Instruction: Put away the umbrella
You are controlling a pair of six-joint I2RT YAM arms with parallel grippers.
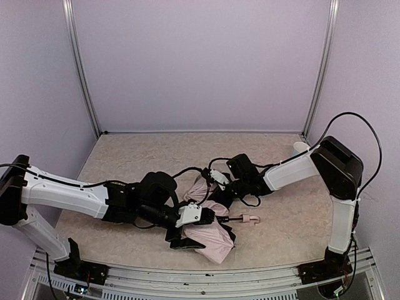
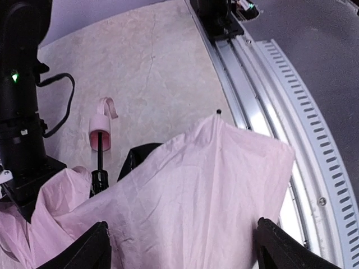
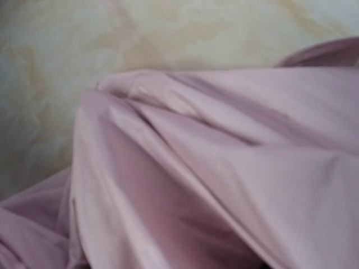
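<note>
Top external shows the umbrella [image 1: 211, 242] lying half-collapsed and crumpled on the near middle of the beige table [image 1: 137, 156], its handle [image 1: 250, 219] pointing right. The left gripper [image 1: 181, 239] and right gripper [image 1: 215, 187] are both at it, so I judge folding begun but gathering and stowing not yet done; lilac walls [image 1: 200, 62] and metal posts [image 1: 81, 69] close the cell. Left wrist shows the left jaws spread wide astride the pink canopy [image 2: 202, 196], with the rail [image 2: 269, 112] to the right. Right wrist shows only canopy and table, so I cannot tell how the right jaws stand.
</note>
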